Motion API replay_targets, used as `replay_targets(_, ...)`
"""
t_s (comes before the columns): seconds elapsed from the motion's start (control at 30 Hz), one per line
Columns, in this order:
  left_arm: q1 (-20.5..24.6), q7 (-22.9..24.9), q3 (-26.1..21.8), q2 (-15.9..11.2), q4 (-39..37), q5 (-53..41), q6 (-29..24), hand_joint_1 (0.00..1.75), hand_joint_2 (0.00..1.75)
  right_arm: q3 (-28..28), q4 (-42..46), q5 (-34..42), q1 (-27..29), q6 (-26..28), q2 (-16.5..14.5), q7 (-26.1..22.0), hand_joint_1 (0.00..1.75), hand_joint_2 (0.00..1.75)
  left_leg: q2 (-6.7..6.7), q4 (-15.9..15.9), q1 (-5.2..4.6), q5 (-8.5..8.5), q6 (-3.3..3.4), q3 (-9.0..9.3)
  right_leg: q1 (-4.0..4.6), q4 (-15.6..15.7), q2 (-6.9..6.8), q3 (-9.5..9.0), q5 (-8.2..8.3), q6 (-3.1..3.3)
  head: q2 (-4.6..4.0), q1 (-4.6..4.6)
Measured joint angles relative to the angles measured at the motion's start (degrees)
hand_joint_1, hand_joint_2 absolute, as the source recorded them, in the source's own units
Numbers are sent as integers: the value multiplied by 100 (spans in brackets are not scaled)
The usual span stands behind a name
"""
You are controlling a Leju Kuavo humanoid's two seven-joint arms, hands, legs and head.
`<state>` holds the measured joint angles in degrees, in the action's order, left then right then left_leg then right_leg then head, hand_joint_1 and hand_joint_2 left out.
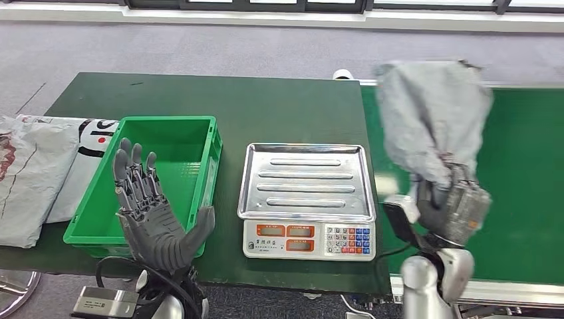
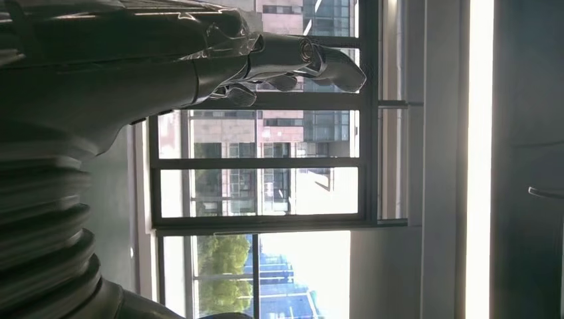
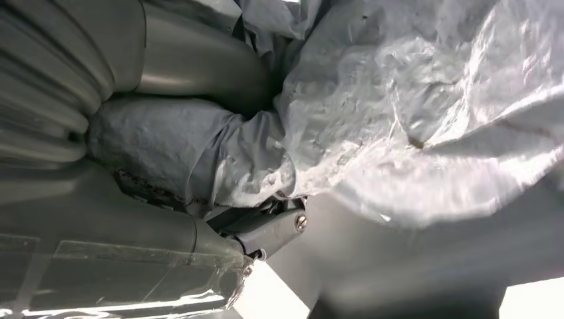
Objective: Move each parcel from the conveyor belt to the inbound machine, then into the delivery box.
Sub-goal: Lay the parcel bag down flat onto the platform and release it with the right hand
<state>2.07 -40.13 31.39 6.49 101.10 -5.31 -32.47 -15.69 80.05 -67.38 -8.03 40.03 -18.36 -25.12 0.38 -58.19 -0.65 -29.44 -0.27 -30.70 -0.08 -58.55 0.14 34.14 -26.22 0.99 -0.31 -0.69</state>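
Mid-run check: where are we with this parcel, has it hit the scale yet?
Not yet. The right hand grips the grey parcel, lifted above the conveyor belt. The scale has a bare tray and the green box is empty, so weighing and boxing remain. The left hand waits open by the box.

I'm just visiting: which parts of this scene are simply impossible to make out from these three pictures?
- Scale readout and key labels: too small, head view.
- Grey parcel: blurred in head view; any label unreadable.
- Right hand fingers: partly wrapped by the parcel, both head and right wrist views.
- Green bin near floor: hidden behind the raised left hand.
- Grey mail bags: cut off by the left edge.
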Motion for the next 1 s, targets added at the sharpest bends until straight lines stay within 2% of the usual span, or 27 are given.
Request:
replay_targets(0.1, 43, 0, 0, 28, -51, 1, 30, 0, 175, 528, -1031, -286, -349, 1, -40, 140, 175, 175, -15, 0, 2, 15, -9, 21, 2, -3, -11, 8, 6, 7, 0, 1)
replay_targets(0.23, 84, 0, 0, 35, -104, 43, 57, 0, 175, 1173, -2020, -242, -681, 4, -102, 179, 175, 175, -22, 0, 4, 24, -18, 29, 4, -6, -15, 21, 12, 14, 0, 1)
replay_targets(0.43, 99, 0, 0, 46, -143, 50, 53, 0, 175, 1577, -2674, -151, -897, 15, -156, 223, 175, 175, -26, 1, 5, 23, -18, 21, 4, -6, -18, 25, 11, 14, -1, 0)
replay_targets(0.6, 119, -1, 0, 49, -158, 41, -12, 0, 175, 2054, -3108, 118, -1092, 17, -202, 440, 175, 175, -24, 0, 4, 24, -18, 22, 4, -5, -17, 27, 13, 14, 0, 0)
replay_targets(0.73, 120, 0, 0, 59, -160, 43, 15, 0, 175, 2348, -3369, 287, -1201, 17, -229, 298, 0, 175, -25, 0, 4, 24, -18, 22, 4, -5, -17, 28, 13, 15, 0, 1)
replay_targets(0.97, 130, -2, 0, 74, -172, 40, -29, 0, 175, 2404, -3424, 324, -1208, 19, -234, 149, 0, 175, -22, 0, 3, 23, -18, 21, 4, -5, -14, 31, 13, 15, 1, -1)
replay_targets(1.0, 130, -2, 0, 74, -172, 40, -48, 0, 175, 2404, -3424, 323, -1207, 19, -234, 131, 0, 131, -21, 0, 3, 24, -18, 21, 4, -5, -14, 32, 13, 15, 0, -1)
